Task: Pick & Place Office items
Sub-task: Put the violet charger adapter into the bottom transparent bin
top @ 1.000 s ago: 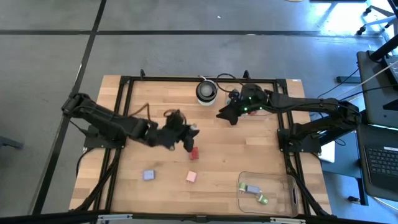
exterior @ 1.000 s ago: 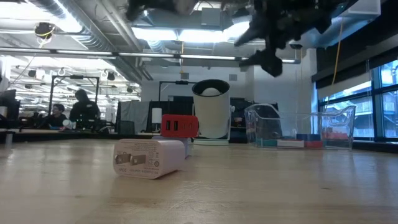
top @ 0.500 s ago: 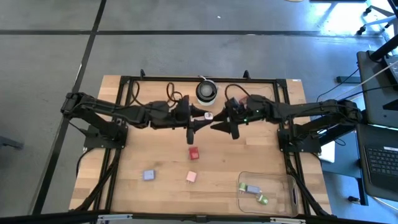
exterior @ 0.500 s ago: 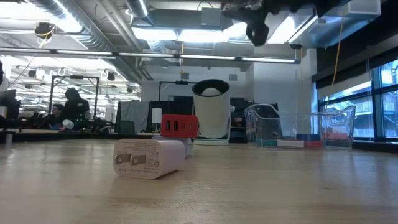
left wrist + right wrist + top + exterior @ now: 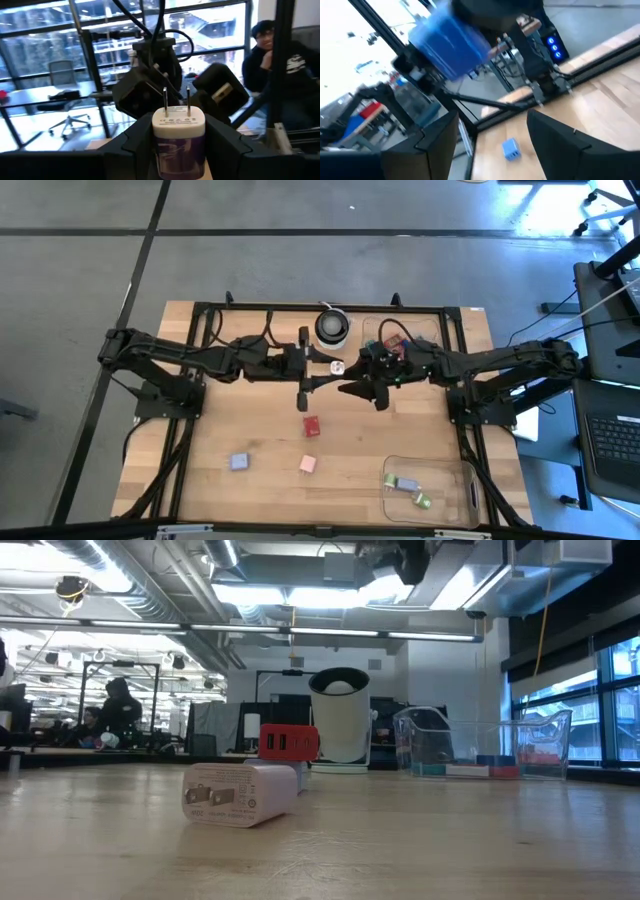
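A white charger block [image 5: 178,135], prongs upward, is gripped between the fingers of the left pincer [image 5: 322,367], which is held above the far middle of the bench [image 5: 260,480]. In the high view the block shows as a pale speck [image 5: 337,366] at the tip of that pincer, just left of the right pincer [image 5: 352,384]. The two pincers are met nearly tip to tip. The right pincer's fingers [image 5: 560,145] are seen spread wide with nothing between them.

On the bench, a red piece [image 5: 312,425] lies nearer than the pincers, well apart from both. A pink piece [image 5: 308,465] and a lilac piece [image 5: 239,462] lie nearer still, toward the left. Small green pieces [image 5: 405,483] are seen inside a clear tray [image 5: 466,490] at the near right. A round white-and-black object [image 5: 331,328] stands at the far edge.
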